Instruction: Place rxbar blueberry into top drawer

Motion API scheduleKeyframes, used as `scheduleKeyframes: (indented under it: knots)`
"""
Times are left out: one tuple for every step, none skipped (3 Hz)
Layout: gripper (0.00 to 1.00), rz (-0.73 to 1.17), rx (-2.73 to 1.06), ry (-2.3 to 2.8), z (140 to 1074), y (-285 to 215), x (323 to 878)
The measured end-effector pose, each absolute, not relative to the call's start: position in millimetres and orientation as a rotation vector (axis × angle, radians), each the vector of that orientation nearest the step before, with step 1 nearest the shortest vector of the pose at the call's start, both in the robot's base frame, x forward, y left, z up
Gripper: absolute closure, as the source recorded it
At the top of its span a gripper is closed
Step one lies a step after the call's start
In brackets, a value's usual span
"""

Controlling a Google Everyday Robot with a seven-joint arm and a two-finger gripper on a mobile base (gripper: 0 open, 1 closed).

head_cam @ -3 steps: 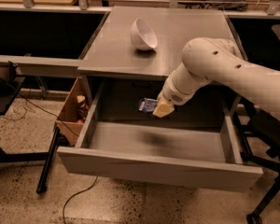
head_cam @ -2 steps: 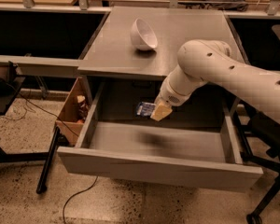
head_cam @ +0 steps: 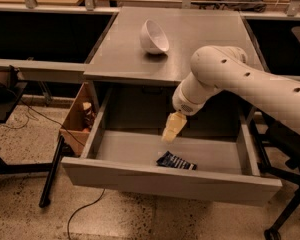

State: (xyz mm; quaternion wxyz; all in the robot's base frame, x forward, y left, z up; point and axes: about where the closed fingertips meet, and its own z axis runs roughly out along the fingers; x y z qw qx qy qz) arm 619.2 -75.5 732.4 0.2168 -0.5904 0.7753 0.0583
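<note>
The rxbar blueberry [head_cam: 175, 161], a small flat dark navy bar with pale lettering, lies on the floor of the open top drawer [head_cam: 170, 181], near its front panel and a little right of the middle. My gripper [head_cam: 172, 127] hangs inside the drawer opening, just above and slightly behind the bar, apart from it and holding nothing. Its pale fingers point downward. The white arm reaches in from the right over the drawer.
A white bowl [head_cam: 154, 36] lies tipped on the grey table [head_cam: 190, 39] above the drawer. A brown cardboard box [head_cam: 79, 116] stands on the floor left of the drawer. A black chair base [head_cam: 282, 211] is at the right. A cable runs on the floor.
The bar has left my gripper and dropped onto the drawer floor. Earlier it was held in the fingers above the drawer; the gripper itself has barely shifted.
</note>
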Motion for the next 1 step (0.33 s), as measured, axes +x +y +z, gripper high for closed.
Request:
scheduleKeyframes:
  knots:
    - [0.0,0.162,-1.635,2.149,731.8,-75.7,619.1]
